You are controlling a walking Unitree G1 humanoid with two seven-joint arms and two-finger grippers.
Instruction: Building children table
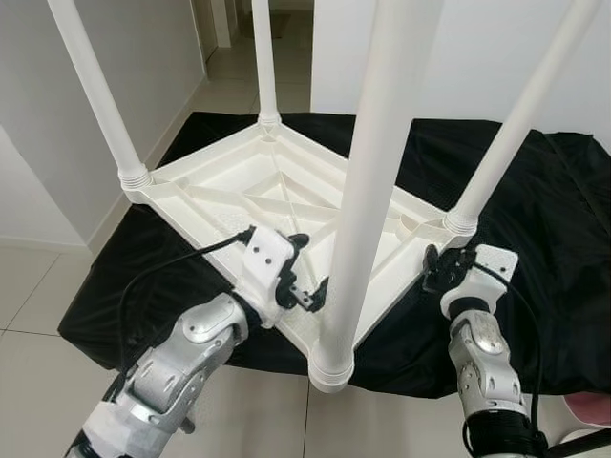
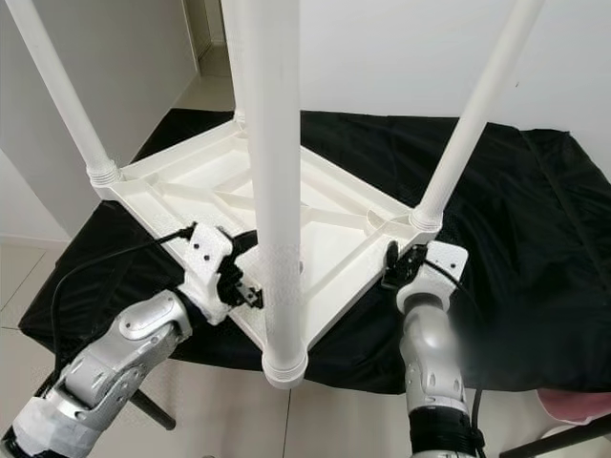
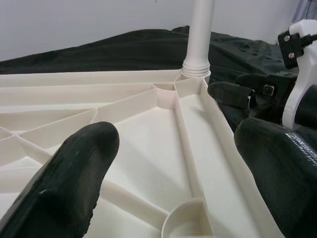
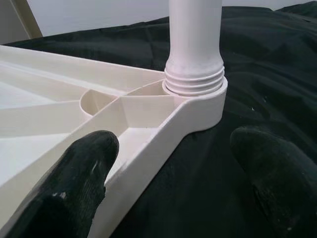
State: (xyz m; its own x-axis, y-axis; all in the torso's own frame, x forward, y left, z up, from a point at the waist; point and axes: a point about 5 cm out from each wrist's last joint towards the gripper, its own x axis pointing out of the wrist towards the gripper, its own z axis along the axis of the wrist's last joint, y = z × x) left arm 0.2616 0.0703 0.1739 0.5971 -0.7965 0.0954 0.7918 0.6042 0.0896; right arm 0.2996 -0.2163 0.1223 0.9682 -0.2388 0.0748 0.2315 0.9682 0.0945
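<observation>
Just 1 tabletop (image 1: 286, 191), 4 legs (image 1: 368, 191).

- Bright, even daylight; shadows are soft and faint.
- Eye views are sharp.
- In both wrist views the near black fingers (image 3: 69, 183) are blurred.

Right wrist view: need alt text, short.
A white table leg stands screwed into the corner socket of the upturned white tabletop, which lies on a black cloth. The right gripper is open, its two black fingers straddling the tabletop's rim just before that corner.
</observation>
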